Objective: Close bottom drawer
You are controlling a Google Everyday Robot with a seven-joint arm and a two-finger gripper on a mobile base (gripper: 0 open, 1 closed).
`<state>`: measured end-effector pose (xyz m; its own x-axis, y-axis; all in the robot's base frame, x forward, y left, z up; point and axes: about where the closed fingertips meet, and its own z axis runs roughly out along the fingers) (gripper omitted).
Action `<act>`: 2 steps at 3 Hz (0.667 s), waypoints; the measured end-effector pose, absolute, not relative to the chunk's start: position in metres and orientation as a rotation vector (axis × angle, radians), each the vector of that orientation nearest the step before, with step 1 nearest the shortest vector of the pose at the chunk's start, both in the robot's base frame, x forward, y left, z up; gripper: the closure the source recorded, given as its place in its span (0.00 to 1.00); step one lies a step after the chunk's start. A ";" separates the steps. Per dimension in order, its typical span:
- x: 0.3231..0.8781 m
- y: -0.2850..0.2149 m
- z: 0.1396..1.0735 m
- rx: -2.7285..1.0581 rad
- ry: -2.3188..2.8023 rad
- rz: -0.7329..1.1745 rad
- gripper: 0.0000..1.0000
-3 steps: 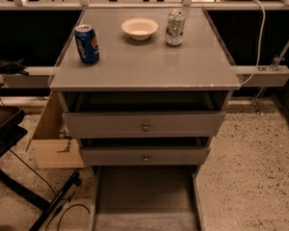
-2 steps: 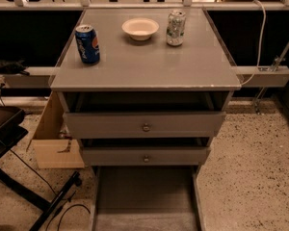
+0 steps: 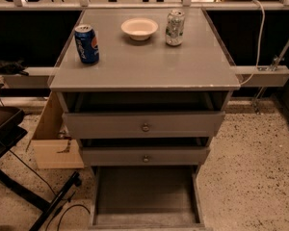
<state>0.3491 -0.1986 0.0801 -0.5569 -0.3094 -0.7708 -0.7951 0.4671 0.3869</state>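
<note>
The grey cabinet (image 3: pixel 144 66) stands in the middle of the camera view. Its bottom drawer (image 3: pixel 145 196) is pulled far out toward me, showing a long plain grey tray that looks empty. Its front panel lies at the bottom edge of the view and its knob is not visible. Above it, the middle drawer (image 3: pixel 145 156) and the top drawer (image 3: pixel 144 125) are each open a little, each with a small round metal knob. My gripper is not in view.
On the cabinet top stand a blue soda can (image 3: pixel 86 43), a white bowl (image 3: pixel 139 28) and a green-white can (image 3: pixel 174 27). A cardboard box (image 3: pixel 53 138) sits on the floor at the left, beside a dark stand with cables (image 3: pixel 19 177). Speckled floor (image 3: pixel 250 177) lies to the right.
</note>
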 end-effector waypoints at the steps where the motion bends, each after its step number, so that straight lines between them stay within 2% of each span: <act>1: 0.348 -0.199 0.080 -0.913 2.093 1.005 1.00; 2: 0.372 -0.185 0.095 -0.936 2.050 1.027 1.00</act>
<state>0.3724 -0.1846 0.0952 -0.5314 -0.3032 -0.7910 -0.8151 0.4374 0.3799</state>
